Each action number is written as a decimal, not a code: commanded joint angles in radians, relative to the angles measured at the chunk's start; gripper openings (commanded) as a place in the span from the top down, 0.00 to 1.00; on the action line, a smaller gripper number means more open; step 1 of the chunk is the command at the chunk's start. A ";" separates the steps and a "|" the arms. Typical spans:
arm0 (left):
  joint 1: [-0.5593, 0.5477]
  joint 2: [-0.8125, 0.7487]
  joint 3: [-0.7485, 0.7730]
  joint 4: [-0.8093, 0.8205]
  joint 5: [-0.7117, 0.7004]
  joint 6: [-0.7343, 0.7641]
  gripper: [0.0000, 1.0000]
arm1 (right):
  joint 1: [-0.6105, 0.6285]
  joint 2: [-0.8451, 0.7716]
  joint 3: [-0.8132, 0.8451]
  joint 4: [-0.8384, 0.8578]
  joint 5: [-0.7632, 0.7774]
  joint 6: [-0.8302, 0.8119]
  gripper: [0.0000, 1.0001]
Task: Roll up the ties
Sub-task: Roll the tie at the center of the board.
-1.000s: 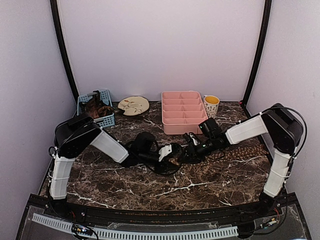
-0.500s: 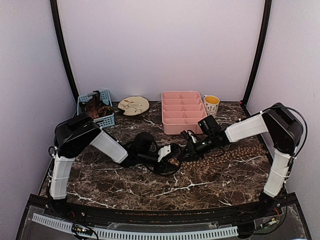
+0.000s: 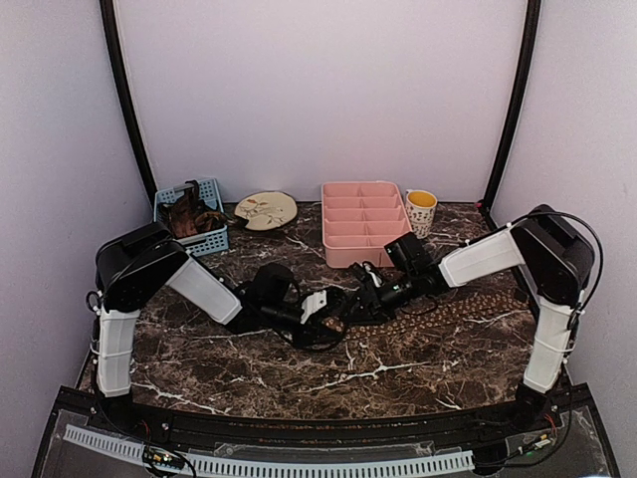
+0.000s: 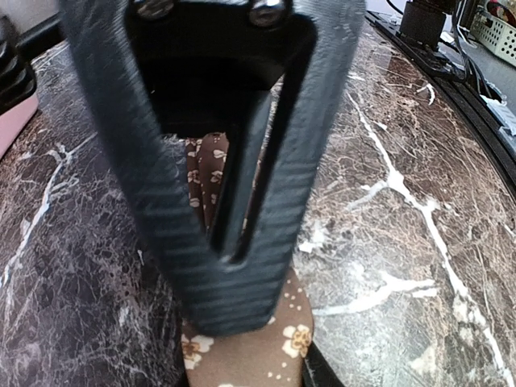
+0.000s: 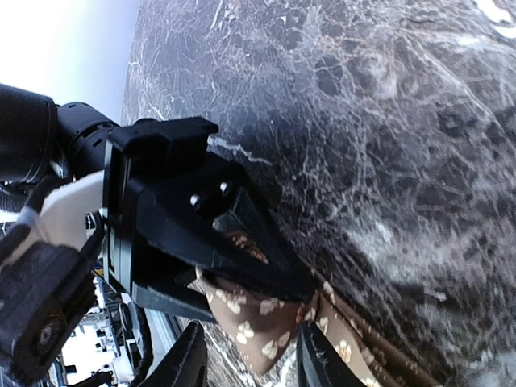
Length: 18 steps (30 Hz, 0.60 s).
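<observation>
At mid-table, your left gripper clamps the tie near its end; your right gripper stands parted around that end.

**No Legible Writing in Any View**

No text, label, brand, number or sign could be read in any of the three views. The tie carried only a tan flower-and-dot print on brown. The plate showed a painted sprig. The cup bore small marks too fine to make out as letters.
</observation>
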State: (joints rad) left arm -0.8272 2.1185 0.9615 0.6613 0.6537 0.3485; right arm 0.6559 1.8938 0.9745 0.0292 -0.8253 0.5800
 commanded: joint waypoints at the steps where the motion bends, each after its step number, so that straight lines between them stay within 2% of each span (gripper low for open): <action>1: 0.005 -0.022 -0.031 -0.104 -0.003 0.021 0.74 | 0.023 0.044 0.058 0.043 -0.030 0.018 0.64; 7: 0.007 -0.023 -0.034 -0.108 0.001 0.022 0.74 | 0.039 0.057 0.085 -0.020 -0.019 -0.018 0.70; 9: 0.009 -0.022 -0.034 -0.106 0.002 0.021 0.74 | 0.039 0.050 0.082 -0.029 -0.018 -0.026 0.75; 12: 0.011 -0.022 -0.031 -0.109 0.003 0.020 0.74 | 0.039 0.038 0.075 -0.052 -0.007 -0.044 0.93; 14: 0.012 -0.024 -0.031 -0.111 0.003 0.020 0.74 | 0.037 0.034 0.073 -0.070 0.008 -0.057 1.00; 18: 0.016 -0.026 -0.040 -0.102 -0.002 0.014 0.71 | 0.030 0.024 0.057 -0.107 0.068 -0.097 1.00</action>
State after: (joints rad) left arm -0.8204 2.1128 0.9585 0.6483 0.6613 0.3599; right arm 0.6857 1.9446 1.0389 -0.0193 -0.8162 0.5358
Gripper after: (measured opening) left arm 0.265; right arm 0.012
